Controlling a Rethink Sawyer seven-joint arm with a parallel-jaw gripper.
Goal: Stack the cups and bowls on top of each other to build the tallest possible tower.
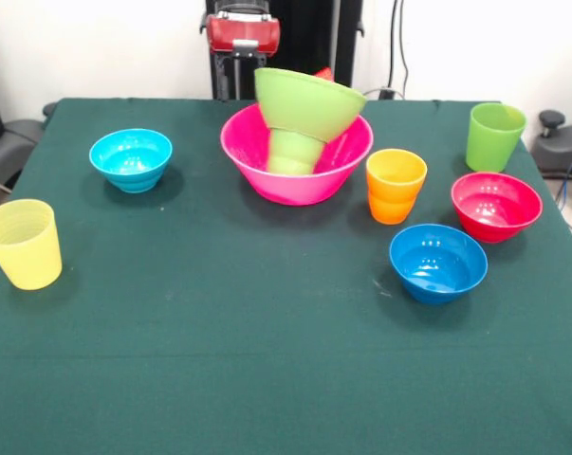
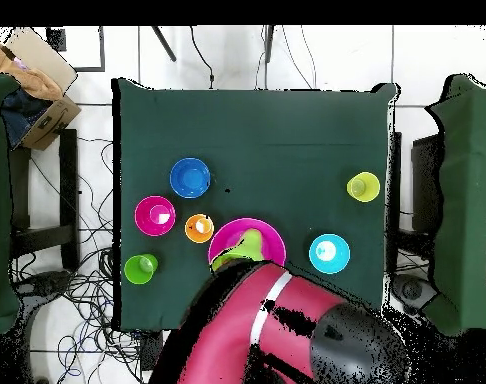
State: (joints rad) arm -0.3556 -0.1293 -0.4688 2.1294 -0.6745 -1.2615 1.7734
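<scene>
My claw's grip I cannot tell. Glossy lime green bowl (image 1: 309, 101) tilts on the small green cup (image 1: 293, 152) inside the round pink bowl (image 1: 295, 180); green cloth table (image 1: 267, 360).

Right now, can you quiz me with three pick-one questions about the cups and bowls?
1. What stands inside the pink bowl?
A. yellow cup
B. green cup
C. blue bowl

2. How many small bowls sit alone on the cloth?
A. one
B. five
C. three

3. How does the lime bowl on top sit?
A. tilted
B. flat on the cloth
C. inside the orange cup

Answers:
1. B: the green cup rises from inside the pink bowl.
2. C: the light blue bowl, the blue bowl and the magenta bowl each sit apart.
3. A: the lime bowl rests on the green cup with one rim side lower.
</scene>
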